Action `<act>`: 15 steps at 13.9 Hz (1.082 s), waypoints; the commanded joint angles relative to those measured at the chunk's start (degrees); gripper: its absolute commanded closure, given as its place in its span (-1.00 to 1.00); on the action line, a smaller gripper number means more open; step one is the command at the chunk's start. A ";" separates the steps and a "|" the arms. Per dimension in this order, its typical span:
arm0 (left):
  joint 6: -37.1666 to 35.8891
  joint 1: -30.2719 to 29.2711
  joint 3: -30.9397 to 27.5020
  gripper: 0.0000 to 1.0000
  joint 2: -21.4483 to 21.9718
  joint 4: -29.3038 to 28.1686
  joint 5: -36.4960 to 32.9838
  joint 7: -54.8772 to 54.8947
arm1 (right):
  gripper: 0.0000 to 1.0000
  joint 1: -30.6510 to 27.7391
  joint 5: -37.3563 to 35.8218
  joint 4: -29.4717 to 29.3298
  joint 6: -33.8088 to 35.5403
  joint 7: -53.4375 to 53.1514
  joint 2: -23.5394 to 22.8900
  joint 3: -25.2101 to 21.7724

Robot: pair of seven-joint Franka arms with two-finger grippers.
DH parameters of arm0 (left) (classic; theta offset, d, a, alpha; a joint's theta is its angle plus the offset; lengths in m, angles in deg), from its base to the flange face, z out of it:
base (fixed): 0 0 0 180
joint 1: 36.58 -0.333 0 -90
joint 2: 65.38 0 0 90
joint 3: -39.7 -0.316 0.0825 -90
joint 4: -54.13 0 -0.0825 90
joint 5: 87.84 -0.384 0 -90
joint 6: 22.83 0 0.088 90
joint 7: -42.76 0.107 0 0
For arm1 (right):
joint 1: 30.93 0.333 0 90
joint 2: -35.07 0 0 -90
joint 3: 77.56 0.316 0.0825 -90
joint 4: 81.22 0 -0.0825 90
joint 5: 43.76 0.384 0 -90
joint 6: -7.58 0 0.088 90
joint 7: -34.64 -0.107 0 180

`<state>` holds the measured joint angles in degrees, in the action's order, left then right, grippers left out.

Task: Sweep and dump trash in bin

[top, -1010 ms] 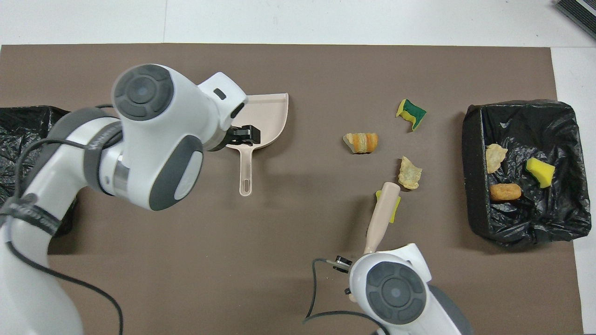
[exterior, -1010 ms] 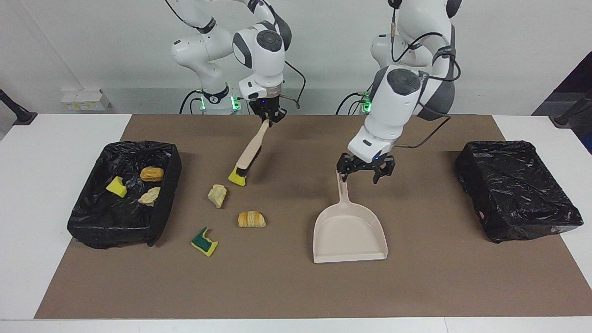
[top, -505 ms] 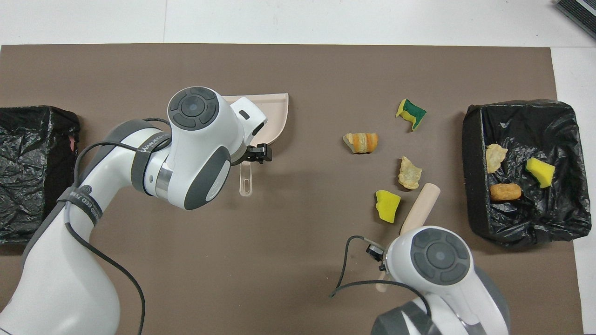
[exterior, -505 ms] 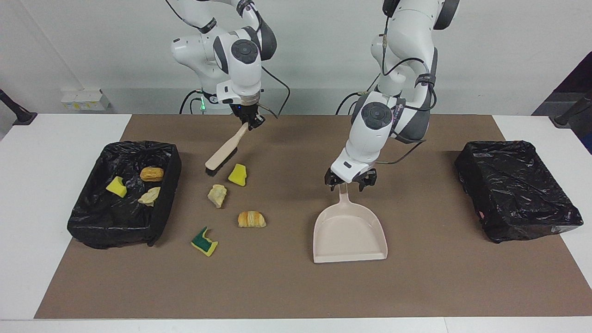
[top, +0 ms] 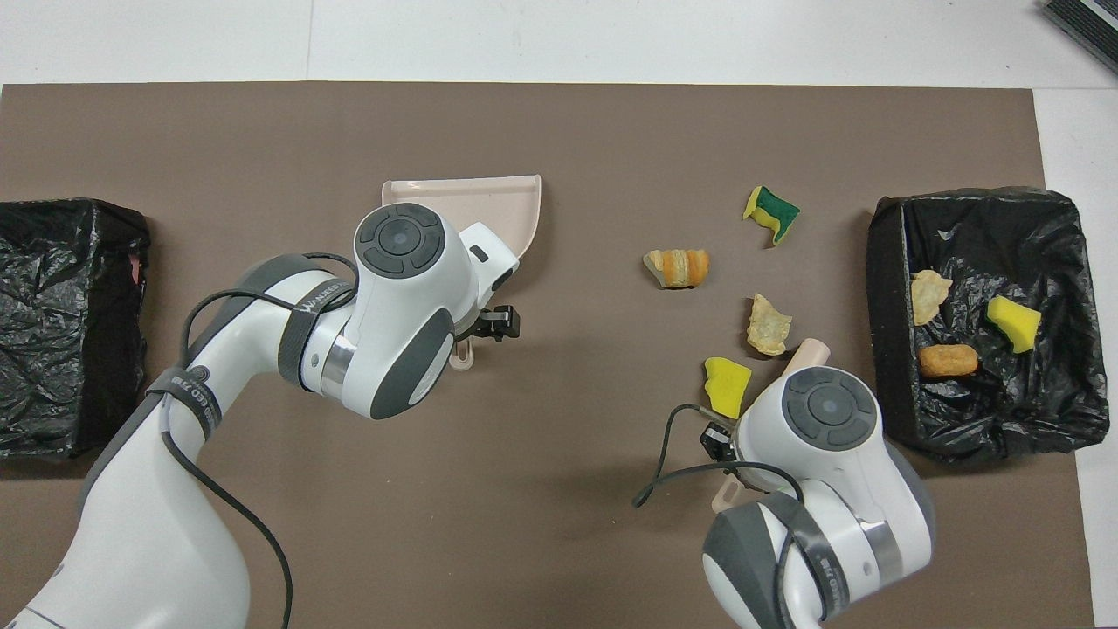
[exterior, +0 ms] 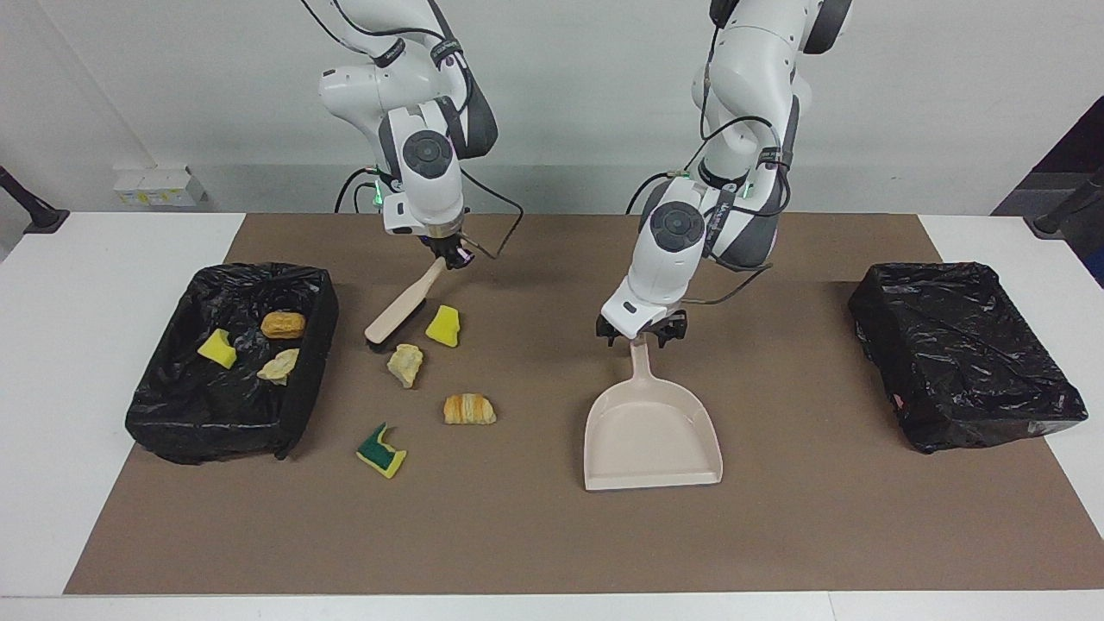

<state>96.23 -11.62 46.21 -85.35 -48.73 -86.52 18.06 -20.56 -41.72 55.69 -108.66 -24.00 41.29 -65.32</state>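
Note:
On the brown mat lies loose trash: a yellow sponge bit (exterior: 443,326) (top: 727,384), a pale bread chunk (exterior: 405,364) (top: 769,325), a croissant (exterior: 469,409) (top: 677,267) and a green-and-yellow sponge piece (exterior: 381,450) (top: 772,212). My right gripper (exterior: 448,254) is shut on the handle of a beige brush (exterior: 397,310), whose head rests on the mat beside the yellow bit, toward the bin. The black-lined bin (exterior: 304,401) (top: 884,349) holds three scraps. My left gripper (exterior: 642,338) is open, its fingers straddling the handle end of the beige dustpan (exterior: 651,431) (top: 489,196).
A second black-lined bin (exterior: 962,354) (top: 61,332) stands at the left arm's end of the table. The mat's edge and white tabletop surround everything. In the overhead view the right arm hides most of the brush.
My right gripper swung the brush off the yellow sponge bit toward the bin, and the bit now shows. My left gripper moved back along the dustpan handle to its end and came lower.

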 commanded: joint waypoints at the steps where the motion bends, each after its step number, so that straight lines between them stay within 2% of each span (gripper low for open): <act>1: 0.39 0.88 -0.97 -1.00 1.60 -1.55 -0.97 -0.97 | 1.00 0.70 2.44 -6.11 -0.30 -0.86 -4.54 0.58; 2: 0.21 0.88 -0.89 -0.90 1.60 -1.55 -1.49 -0.88 | 1.00 2.53 4.36 -8.40 -0.83 -0.86 -5.85 0.58; 3: 0.12 0.88 -0.89 -0.38 1.69 -1.47 -1.76 -0.88 | 1.00 3.25 4.99 -11.12 -0.92 -0.95 -7.87 0.58; 4: -0.14 0.79 -0.80 0.74 1.60 -0.94 -1.67 -0.88 | 1.00 4.39 5.08 -13.67 -1.44 -0.95 -10.32 0.58; 5: -0.40 0.70 -0.80 1.00 1.60 -0.50 -1.93 -0.70 | 1.00 4.75 5.08 -16.21 -2.58 -0.86 -12.70 0.58; 9: -0.23 0.79 -0.80 1.00 1.78 1.08 -7.29 4.63 | 1.00 4.31 5.00 -27.65 -1.89 -0.86 -18.34 0.58; 12: -1.28 0.44 -0.89 1.00 3.35 0.99 -8.34 7.82 | 1.00 3.96 3.77 -28.98 -0.23 1.50 -18.52 0.50; 15: -5.32 -1.30 -1.50 1.00 8.09 0.56 -9.41 20.25 | 1.00 1.51 2.81 -32.57 6.35 9.92 -17.73 -0.03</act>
<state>93.74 -11.70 45.22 -81.68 -47.24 -94.71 31.40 -16.85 -38.15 26.66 -106.75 -19.50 23.38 -65.48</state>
